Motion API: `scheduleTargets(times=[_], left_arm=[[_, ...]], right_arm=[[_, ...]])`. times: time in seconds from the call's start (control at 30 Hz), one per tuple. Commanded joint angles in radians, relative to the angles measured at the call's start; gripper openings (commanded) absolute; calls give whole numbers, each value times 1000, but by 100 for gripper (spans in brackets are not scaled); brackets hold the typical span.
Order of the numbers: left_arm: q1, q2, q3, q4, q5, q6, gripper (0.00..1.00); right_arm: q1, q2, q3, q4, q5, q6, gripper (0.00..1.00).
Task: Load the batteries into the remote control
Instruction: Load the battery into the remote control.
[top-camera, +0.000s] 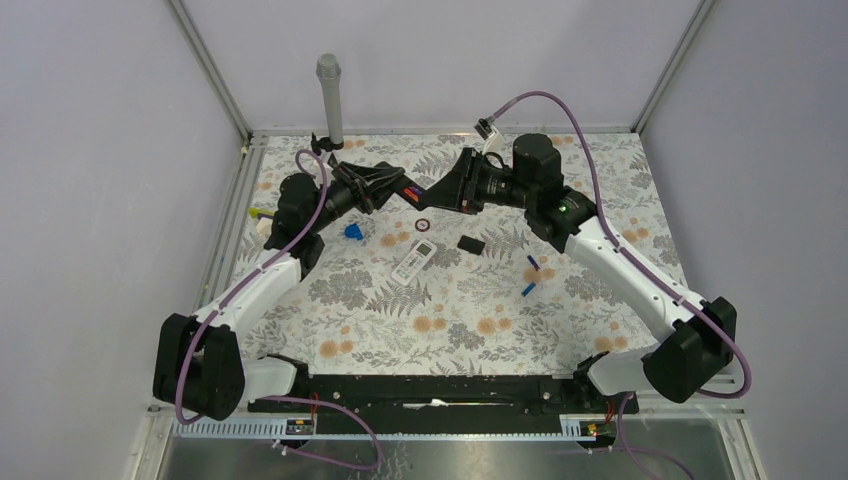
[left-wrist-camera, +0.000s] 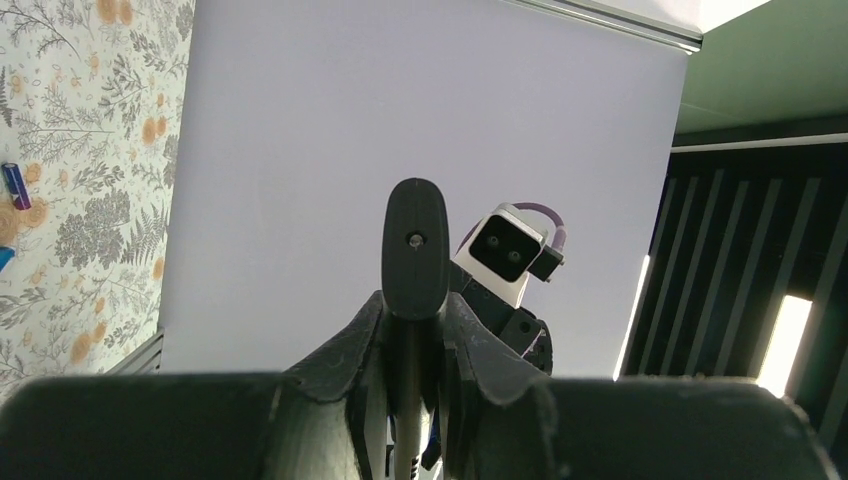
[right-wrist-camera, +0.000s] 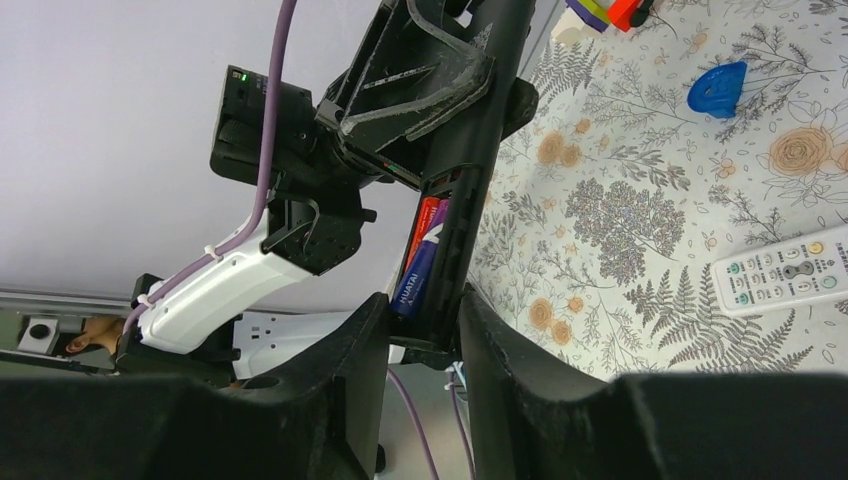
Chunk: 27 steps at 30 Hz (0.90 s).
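A black remote (top-camera: 425, 193) hangs in the air at the back middle, held at its left end. My left gripper (top-camera: 393, 187) is shut on its left end and my right gripper (top-camera: 456, 192) is part open around its right end. In the right wrist view the remote (right-wrist-camera: 462, 215) runs between my fingers (right-wrist-camera: 345, 355) with its compartment open. A blue-purple battery (right-wrist-camera: 418, 268) and an orange-red one (right-wrist-camera: 428, 213) lie in it. In the left wrist view the remote (left-wrist-camera: 416, 245) shows end-on between my fingers (left-wrist-camera: 340, 360). Two blue batteries (top-camera: 533, 263) (top-camera: 527, 289) lie on the table at the right.
A white remote (top-camera: 413, 262) lies at the table's middle, with a small black cover piece (top-camera: 470, 243) to its right and a small ring (top-camera: 422, 224) behind it. A blue blob piece (top-camera: 352, 232) lies at the left. A grey post (top-camera: 330, 95) stands at the back.
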Motion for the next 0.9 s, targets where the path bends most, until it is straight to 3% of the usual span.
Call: scheduleTargets(times=[0.0,0.23,0.5,0.57,0.73,0.87], left_arm=[[-11,-18,101,148,34,-12,0],[-11,-18,167,196,65,107,0],[-6,-20,192,249,97,141,0],[-1,-22,188,239,98,151,0],[22,-45,198,97,99,296,0],[37,-62,226,-43,97,471,0]], right_arm=[[-4,32,26,-57,7,2,38],[-13,98,104,-223,12,20,33],[-29,114,82,-143,-52,56,24],[-30,109,74,-97,-83,62,32],[-33,49,31,59,-122,37,72],[-36,-11,-5,139,-134,-34,92]])
